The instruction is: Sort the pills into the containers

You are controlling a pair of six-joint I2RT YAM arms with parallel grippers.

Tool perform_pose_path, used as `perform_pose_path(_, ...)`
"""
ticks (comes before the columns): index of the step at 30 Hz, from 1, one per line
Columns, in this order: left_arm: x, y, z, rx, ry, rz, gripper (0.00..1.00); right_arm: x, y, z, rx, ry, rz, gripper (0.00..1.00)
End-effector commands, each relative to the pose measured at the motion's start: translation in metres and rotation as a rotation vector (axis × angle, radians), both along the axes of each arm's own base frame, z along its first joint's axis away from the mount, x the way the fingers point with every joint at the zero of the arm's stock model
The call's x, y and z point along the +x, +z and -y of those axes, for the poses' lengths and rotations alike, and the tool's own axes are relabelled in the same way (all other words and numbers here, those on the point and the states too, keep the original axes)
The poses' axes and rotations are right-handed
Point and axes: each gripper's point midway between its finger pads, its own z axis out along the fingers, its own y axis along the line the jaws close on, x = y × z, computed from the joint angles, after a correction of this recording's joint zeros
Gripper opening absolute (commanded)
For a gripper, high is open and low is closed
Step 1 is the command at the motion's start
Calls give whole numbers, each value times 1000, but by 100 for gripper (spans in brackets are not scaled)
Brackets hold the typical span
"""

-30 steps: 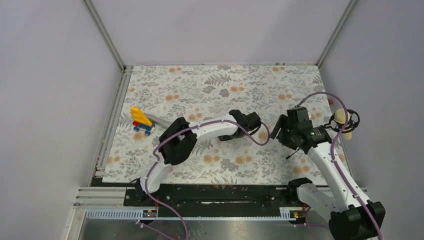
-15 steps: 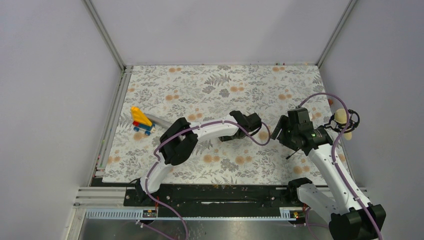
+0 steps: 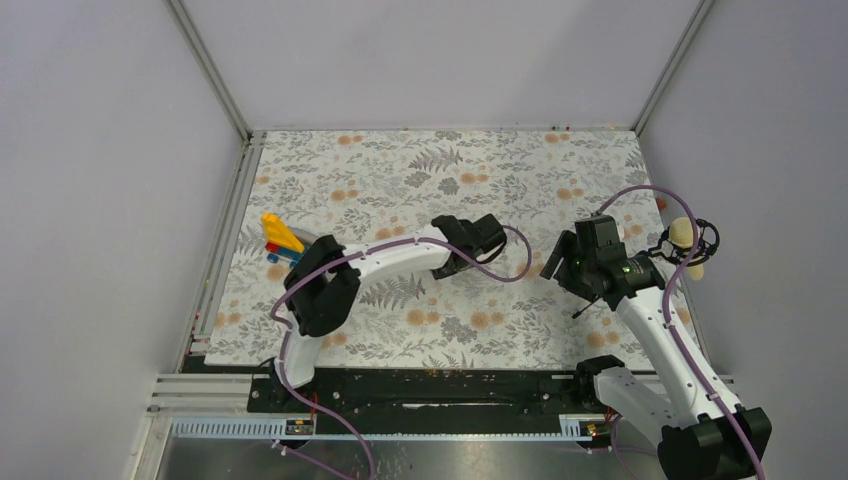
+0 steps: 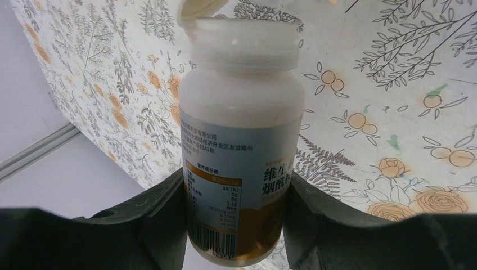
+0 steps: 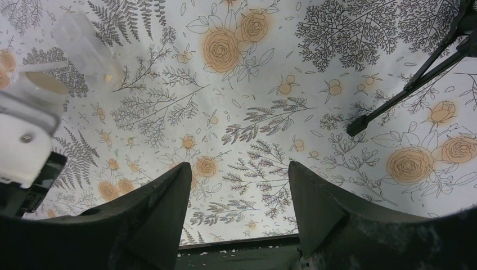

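Left tool clamped on pill bottle, right tool spread wide over open mat

Open counter stretches along the far side from wall to wall. The left arm lies slantwise across the middle and bars the near-left ground, with the toy blocks near its elbow by the left wall. Bare counter shows between the spread fingers of the right gripper. The held pill bottle and clear cup crowd its left, a black stand leg its right.
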Motion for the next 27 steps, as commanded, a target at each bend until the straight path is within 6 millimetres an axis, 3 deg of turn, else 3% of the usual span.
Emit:
perform_pose_path(1, 4, 31, 8, -170, 27, 39, 0, 8, 18, 2, 2, -15, 64, 71)
perform_pose_path(9, 0, 55, 6, -397, 53, 54, 0, 17, 37, -13, 76, 16, 100, 72)
perform_pose_path(16, 3, 94, 15, -661, 13, 122, 0, 29, 68, -39, 168, 150, 156, 72)
perform_pose_path(21, 1, 144, 29, -894, -72, 188, 0, 36, 92, -61, 249, 254, 201, 72)
perform_pose_path(27, -22, 224, 62, -1211, -320, 211, 0, 48, 145, -105, 447, 461, 364, 74)
